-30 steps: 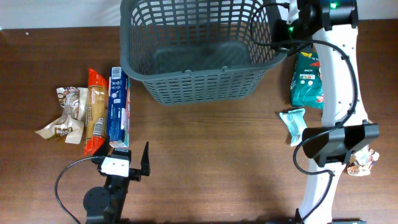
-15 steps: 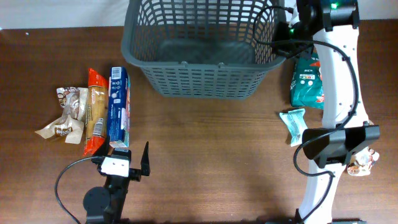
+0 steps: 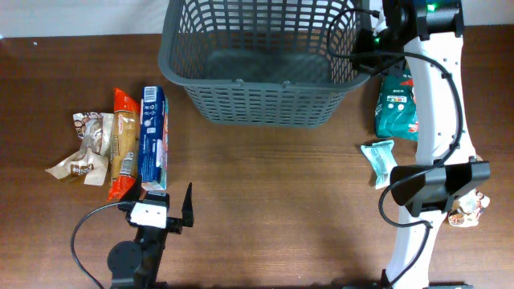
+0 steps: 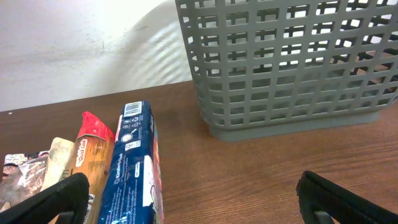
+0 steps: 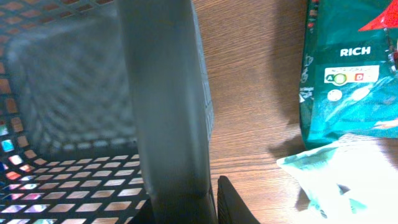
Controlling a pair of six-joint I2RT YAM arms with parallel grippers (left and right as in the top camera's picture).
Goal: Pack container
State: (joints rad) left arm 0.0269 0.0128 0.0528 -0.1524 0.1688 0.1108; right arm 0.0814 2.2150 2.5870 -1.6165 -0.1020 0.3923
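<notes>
The dark grey lattice basket (image 3: 257, 104) stands at the far middle of the table. My right gripper (image 3: 364, 38) is shut on its right rim. In the right wrist view the thick rim (image 5: 165, 106) fills the space between the jaws (image 5: 211, 202), with one finger outside the wall and the other hidden. My left gripper (image 3: 170, 210) is open and empty near the front left edge. Its two fingers frame the left wrist view (image 4: 199, 205), with the basket (image 4: 286, 62) ahead. The basket looks empty.
A brown wrapper (image 3: 84, 148), an orange packet (image 3: 122, 144) and a blue box (image 3: 152, 136) lie side by side at the left. A green bag (image 3: 397, 100), a pale teal packet (image 3: 379, 160) and a small packet (image 3: 470, 209) lie at the right beside the right arm.
The basket slid a little toward the far edge and to the right, held by my right gripper, then stopped. The left arm has not moved.
</notes>
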